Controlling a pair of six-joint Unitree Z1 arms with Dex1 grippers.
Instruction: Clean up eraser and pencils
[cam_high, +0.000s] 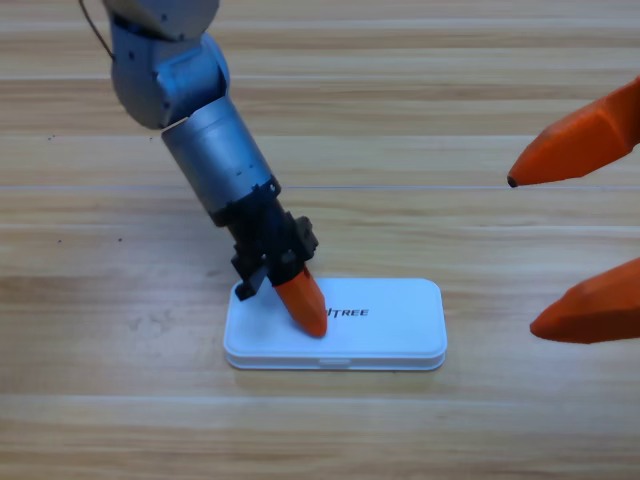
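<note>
Seen from above: wooden table of pale planks with the grain running from 9 o'clock to 3 o'clock. Entering at the 11 o'clock corner, left arm, grey and thick, slanting down towards 5 o'clock and ending in a black wrist near the middle of the scene. At its end, left gripper, pointing down and towards 5 o'clock, with an orange tip resting on the lid of the white case, touching it near the 9 o'clock end, just beside the printed lettering and partly covering it. Open or closed here: cannot tell, since only a single orange wedge shows from this angle. Nothing visibly held. Below centre, towards 6 o'clock, the case itself: flat on the table, long side lying 9 to 3 o'clock, corners rounded, lid down and shut, a small clasp tab on the long edge facing 6 o'clock. Of the pencils, nothing in sight on the table around the case; whether inside the shut case, cannot tell. Further over, at 3 o'clock, right gripper, large and cut off by the edge, waiting well apart from the case. Spread wide open, with one orange jaw up towards 2 o'clock and the other down towards 4 o'clock, both tips pointing to 9 o'clock, bare planks showing in the gap between them, gripping nothing.
</note>
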